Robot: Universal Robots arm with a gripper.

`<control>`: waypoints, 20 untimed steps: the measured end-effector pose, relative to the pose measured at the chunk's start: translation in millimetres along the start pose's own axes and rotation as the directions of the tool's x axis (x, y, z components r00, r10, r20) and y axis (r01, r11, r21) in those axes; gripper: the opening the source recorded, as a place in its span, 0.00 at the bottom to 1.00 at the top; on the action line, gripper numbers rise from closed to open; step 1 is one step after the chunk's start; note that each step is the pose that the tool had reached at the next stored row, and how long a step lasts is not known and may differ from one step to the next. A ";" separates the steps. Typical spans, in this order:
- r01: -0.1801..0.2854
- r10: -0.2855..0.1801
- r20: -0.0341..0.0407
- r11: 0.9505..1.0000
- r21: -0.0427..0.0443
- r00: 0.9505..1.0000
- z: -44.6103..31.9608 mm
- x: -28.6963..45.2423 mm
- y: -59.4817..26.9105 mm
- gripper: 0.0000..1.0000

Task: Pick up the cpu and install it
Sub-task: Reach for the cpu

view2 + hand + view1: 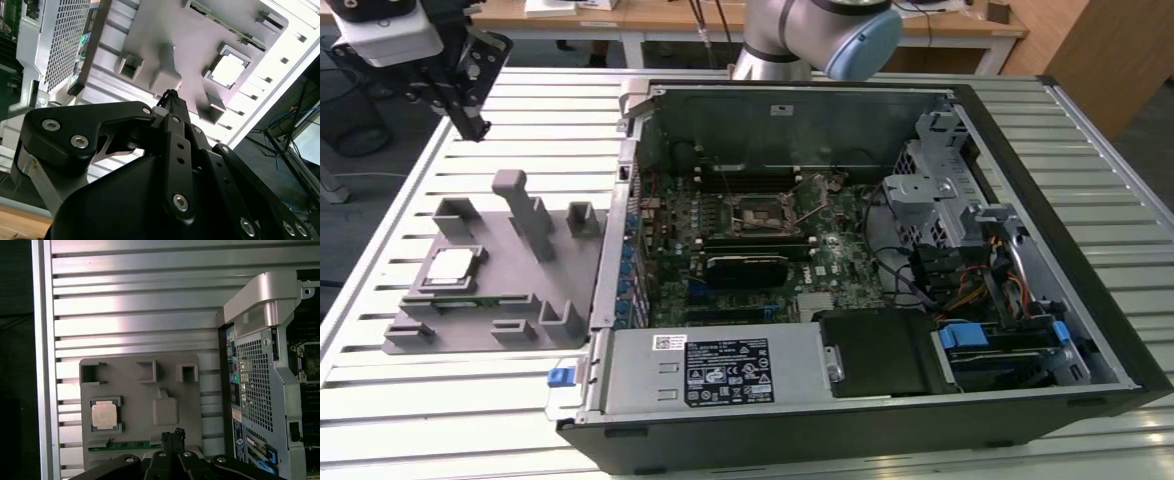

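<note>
We see the cpu (450,266), a shiny silver square with a pale edge, flat in the tray (520,300); our gripper (478,128) hangs well apart, jaws pressed together, empty.

A lab: slatted metal bench (454,400), opened computer case (787,125), desks (654,15) behind.

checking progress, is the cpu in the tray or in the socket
In the tray: the cpu lies flat in a recess of the grey tray.
</note>
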State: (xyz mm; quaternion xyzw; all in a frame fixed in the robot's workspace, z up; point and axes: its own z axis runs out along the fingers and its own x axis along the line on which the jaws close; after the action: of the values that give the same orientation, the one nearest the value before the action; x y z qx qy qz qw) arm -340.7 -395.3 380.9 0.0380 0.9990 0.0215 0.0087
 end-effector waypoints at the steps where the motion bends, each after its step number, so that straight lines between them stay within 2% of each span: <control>1: 0.000 0.000 0.000 1.000 0.000 1.000 0.0 2.5 0.0 0.11; 20: 0.000 0.000 0.000 1.000 0.000 1.000 1.7 45.9 -3.5 0.11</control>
State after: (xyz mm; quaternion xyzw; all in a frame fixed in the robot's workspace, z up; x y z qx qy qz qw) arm -386.7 -395.2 378.3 0.0380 0.9990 0.0215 0.0086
